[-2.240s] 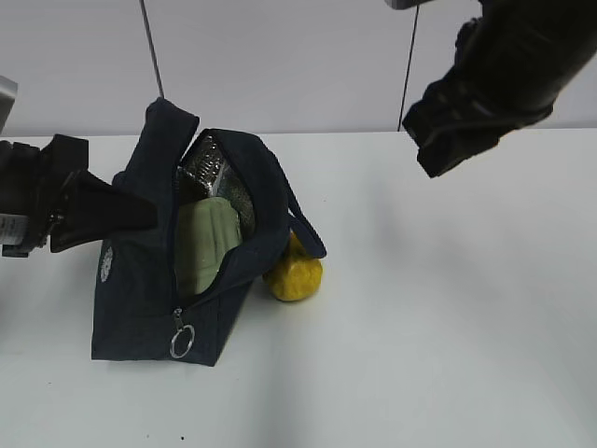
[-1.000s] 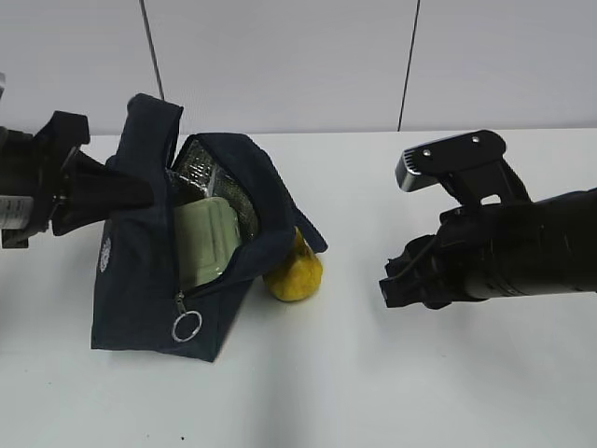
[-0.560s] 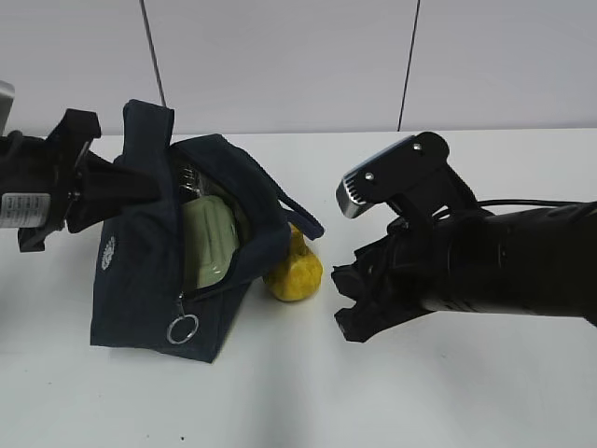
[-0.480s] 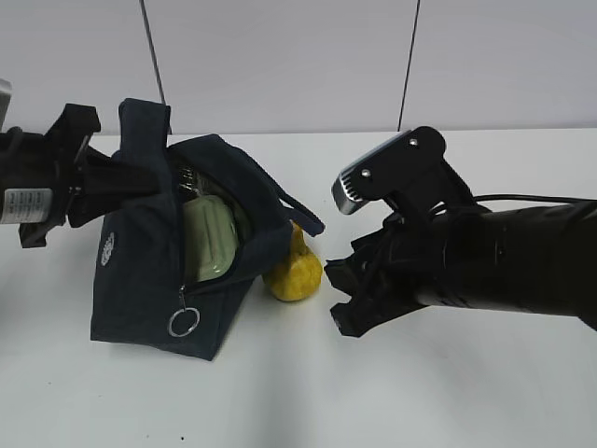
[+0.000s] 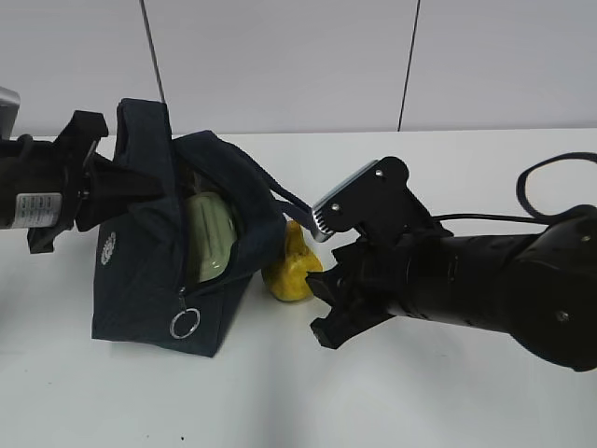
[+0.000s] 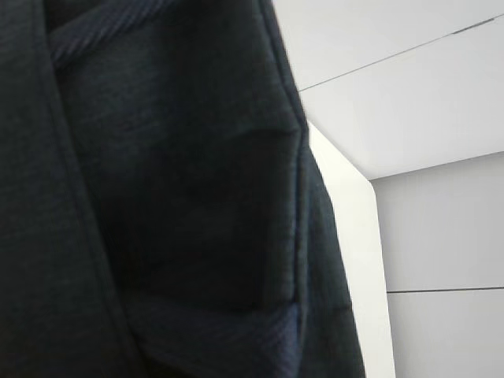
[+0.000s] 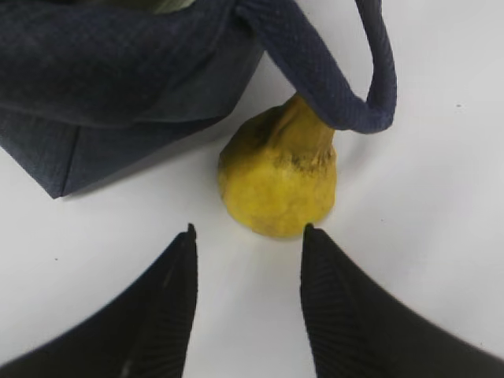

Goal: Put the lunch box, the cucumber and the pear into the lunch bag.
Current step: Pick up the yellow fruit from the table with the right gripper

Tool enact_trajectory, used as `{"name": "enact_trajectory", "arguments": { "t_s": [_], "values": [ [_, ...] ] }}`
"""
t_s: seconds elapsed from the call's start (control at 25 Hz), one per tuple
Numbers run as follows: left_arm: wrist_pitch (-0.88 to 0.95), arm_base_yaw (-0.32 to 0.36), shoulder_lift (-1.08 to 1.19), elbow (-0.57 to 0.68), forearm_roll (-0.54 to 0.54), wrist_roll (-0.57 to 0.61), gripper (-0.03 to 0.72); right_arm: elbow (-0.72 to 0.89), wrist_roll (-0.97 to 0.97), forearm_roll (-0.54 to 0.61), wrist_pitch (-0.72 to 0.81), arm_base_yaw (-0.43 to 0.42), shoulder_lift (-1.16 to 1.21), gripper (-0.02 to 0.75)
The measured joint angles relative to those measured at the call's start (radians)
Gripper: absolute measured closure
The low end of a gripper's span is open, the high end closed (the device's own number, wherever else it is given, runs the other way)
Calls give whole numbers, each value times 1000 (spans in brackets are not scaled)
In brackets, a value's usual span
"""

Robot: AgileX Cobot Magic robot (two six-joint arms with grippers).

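Pear-picking step: the right gripper point(image 7: 246, 236), jaws apart, sits just near the pear point(image 7: 277, 177); next, straddle and close. Left gripper is shut on the bag's top edge.

Strap blocks the pear's top

The strap point(image 7: 331, 71) loops over the pear point(image 7: 277, 177) neck, with the lunch bag point(image 5: 149, 271) crowding behind; bare table point(image 7: 409, 197) flanks it, facing the parted right gripper point(image 7: 248, 236).
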Motion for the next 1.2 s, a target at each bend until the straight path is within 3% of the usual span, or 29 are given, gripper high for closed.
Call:
{"name": "enact_trajectory", "arguments": {
  "t_s": [0.28,0.64,1.2],
  "values": [
    [6,0,7,0,0,3,707,0,0,-52,-123,0,24,370],
    [11,0,7,0,0,7,707,0,21,-101,-196,0,24,233],
    [19,0,7,0,0,7,707,0,220,-103,-149,0,81,259]
  ]
}}
